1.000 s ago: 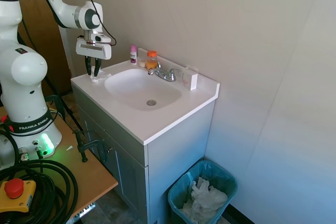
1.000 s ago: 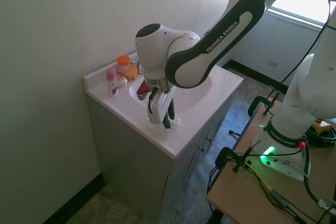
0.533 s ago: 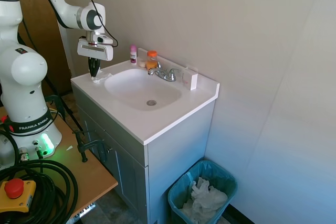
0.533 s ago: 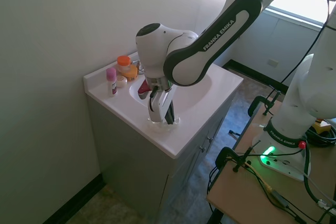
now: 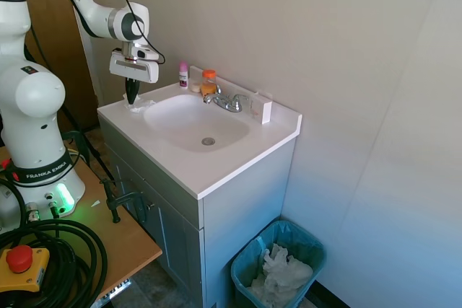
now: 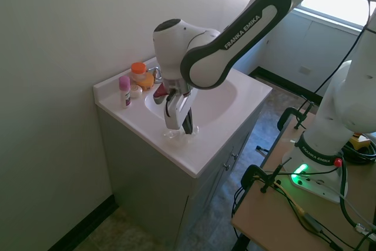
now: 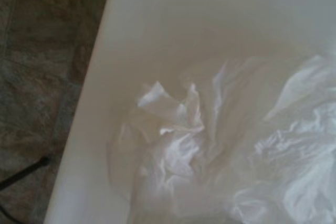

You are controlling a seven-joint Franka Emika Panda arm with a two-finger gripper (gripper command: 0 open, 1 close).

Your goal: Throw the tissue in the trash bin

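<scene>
The tissue [image 5: 138, 106] is a small crumpled white wad at the left front corner of the white vanity top [image 5: 216, 167], beside the basin. My gripper [image 5: 131, 98] points straight down over it, with its dark fingers shut together on the top of the wad. From the other side the tissue [image 6: 180, 135] shows just under the gripper [image 6: 181, 129]. Its wrinkled folds [image 7: 178, 150] fill much of the wrist view. I cannot tell whether it still touches the counter. The trash bin [image 5: 249, 261], lined with a teal bag, stands on the floor right of the cabinet.
A heap of white paper [image 5: 283, 273] lies in the bin. A faucet [image 5: 227, 101], a pink bottle [image 5: 183, 74], an orange-capped bottle [image 5: 208, 82] and a small white box [image 5: 261, 110] line the back of the sink [image 5: 193, 122]. A wall is close behind.
The fingers were open around the tissue a second ago and have shut on it. The gripper has since risen slightly.
</scene>
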